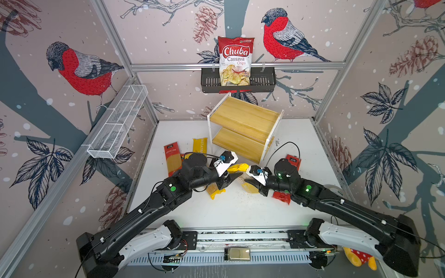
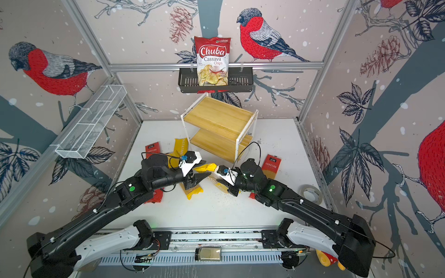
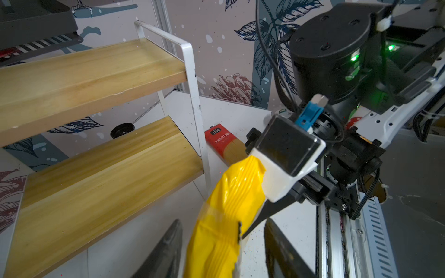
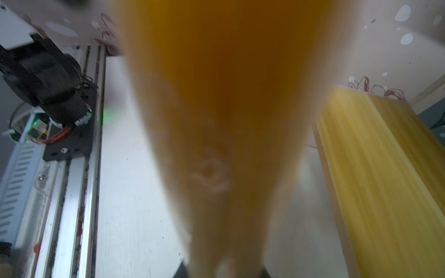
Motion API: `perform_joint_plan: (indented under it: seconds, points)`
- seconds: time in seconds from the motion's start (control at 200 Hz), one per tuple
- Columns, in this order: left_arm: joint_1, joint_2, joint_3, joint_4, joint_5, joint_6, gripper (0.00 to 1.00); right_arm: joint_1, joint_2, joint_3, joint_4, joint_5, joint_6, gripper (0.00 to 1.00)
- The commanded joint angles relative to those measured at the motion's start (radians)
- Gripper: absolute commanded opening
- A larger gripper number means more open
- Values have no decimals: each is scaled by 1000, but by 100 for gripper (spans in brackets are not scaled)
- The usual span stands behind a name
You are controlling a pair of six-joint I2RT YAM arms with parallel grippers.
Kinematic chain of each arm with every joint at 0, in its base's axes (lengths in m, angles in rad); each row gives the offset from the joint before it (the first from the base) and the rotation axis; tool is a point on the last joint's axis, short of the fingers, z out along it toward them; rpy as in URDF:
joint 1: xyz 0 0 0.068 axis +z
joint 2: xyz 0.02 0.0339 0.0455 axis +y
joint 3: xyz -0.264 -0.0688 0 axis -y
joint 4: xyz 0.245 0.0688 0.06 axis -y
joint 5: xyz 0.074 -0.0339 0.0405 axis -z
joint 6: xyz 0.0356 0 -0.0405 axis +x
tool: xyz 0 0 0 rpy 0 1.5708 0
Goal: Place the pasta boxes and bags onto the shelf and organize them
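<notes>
Left wrist view shows the left gripper (image 3: 222, 221) with jaws spread either side of the yellow pasta bag (image 3: 231, 204), not pinching it; the right gripper (image 3: 245, 228) clamps that bag from the frame's right. In both top views the bag shows at centre, between both grippers, just below the wooden two-tier shelf (image 1: 245, 120).

The yellow bag (image 3: 226, 199) is glossy, crinkled plastic film with a clear band across it. My left claw (image 3: 222, 223) has fingers (image 3: 168, 250) of dull, dark plastic, a little scuffed. The shelf (image 3: 96, 72) has smooth wooden boards with a light sheen, set in white painted metal frames. The table (image 3: 228, 115) is matt white. The red pack (image 3: 218, 138) looks satin-printed. The wire tray (image 1: 118, 122) is white metal mesh.
</notes>
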Motion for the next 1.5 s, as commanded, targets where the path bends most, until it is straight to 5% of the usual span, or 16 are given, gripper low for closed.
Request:
perform_joint_plan:
  seconds: [0.0, 0.34, 0.79, 0.925, 1.211, 1.496]
  points:
    - [0, 30, 30, -147, 20, 42, 59, 4, 24, 60, -14, 21, -76, 2]
    - [16, 102, 54, -262, 73, 84, 57, 45, 127, 210, -185, 74, -181, 0]
    - [44, 123, 29, -229, 184, 118, 21, 47, 138, 265, -196, 77, -221, 3]
    - [43, 104, 33, -237, 213, 132, 0, 47, 125, 252, -185, 98, -206, 15]
    - [51, 72, 25, -169, 115, 114, 0, 38, 23, 170, -93, 122, -149, 54]
    - [137, -38, 36, -169, 225, 89, 0, -127, -188, 60, 170, 9, 85, 61]
